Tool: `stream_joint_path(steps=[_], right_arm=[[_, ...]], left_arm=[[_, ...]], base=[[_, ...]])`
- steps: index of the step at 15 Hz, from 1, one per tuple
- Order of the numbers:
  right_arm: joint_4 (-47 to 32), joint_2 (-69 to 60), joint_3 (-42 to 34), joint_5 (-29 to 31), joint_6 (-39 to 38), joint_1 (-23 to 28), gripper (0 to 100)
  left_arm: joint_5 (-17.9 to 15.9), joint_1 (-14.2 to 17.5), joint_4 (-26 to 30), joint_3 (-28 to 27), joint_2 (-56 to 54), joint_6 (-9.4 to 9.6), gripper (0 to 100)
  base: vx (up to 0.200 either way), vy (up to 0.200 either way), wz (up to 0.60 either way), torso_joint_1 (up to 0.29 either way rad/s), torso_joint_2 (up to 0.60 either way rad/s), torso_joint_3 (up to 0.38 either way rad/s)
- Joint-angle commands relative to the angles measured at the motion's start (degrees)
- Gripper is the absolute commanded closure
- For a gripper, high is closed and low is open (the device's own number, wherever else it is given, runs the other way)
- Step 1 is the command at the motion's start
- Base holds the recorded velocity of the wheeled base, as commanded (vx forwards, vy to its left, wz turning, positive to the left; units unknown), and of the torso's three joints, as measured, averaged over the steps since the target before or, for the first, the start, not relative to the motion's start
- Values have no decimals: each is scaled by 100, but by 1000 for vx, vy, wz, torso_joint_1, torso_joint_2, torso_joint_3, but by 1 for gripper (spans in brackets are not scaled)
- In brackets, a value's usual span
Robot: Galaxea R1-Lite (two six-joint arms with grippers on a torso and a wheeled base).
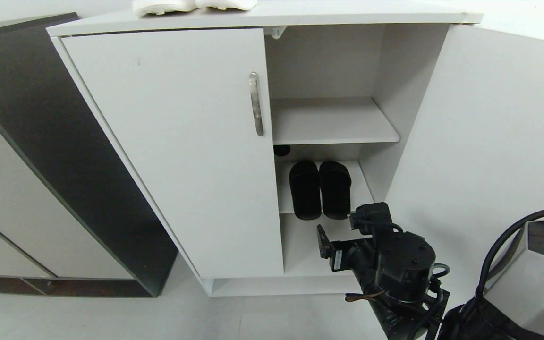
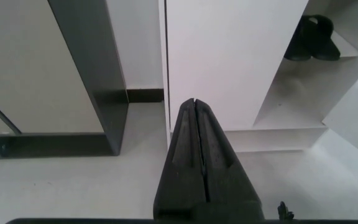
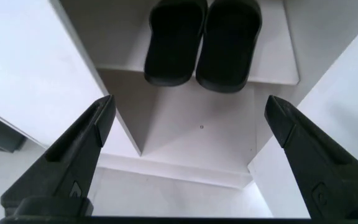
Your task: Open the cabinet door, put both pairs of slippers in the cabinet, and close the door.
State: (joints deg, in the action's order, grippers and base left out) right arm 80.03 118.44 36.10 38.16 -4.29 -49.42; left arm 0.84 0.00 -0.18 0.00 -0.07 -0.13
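Right pincer [image 3: 189, 106], spread and empty, should back straight out, clear the black slippers [image 1: 320, 189], then fetch the white slippers [image 1: 194, 4].

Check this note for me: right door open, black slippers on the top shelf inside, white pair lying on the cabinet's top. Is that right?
Not quite. The black slippers sit on the middle shelf, below the top shelf, as the head view shows. The rest holds: the right door is open, and the white pair lies on the cabinet's top.
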Motion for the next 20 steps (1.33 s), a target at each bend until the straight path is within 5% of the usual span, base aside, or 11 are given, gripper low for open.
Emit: stream_joint_path(steps=[1,11,14,20], right_arm=[[4,12,-24,-1,-2,-6,0],[4,12,-94,-36,7,-6,0],[56,-568,-683,-1240,7,73,0],[56,-594,-797,-1276,157,161,0]], left_arm=[[4,0,1,0,7,-4,100],[13,0,-8,0,7,22,100],[13,0,-8,0,7,22,100],[21,0,-8,0,7,31,100]], base=[[0,0,0,7,2,178],[0,0,0,2,1,200],[0,0,0,5,2,67],[0,0,0,0,0,0]])
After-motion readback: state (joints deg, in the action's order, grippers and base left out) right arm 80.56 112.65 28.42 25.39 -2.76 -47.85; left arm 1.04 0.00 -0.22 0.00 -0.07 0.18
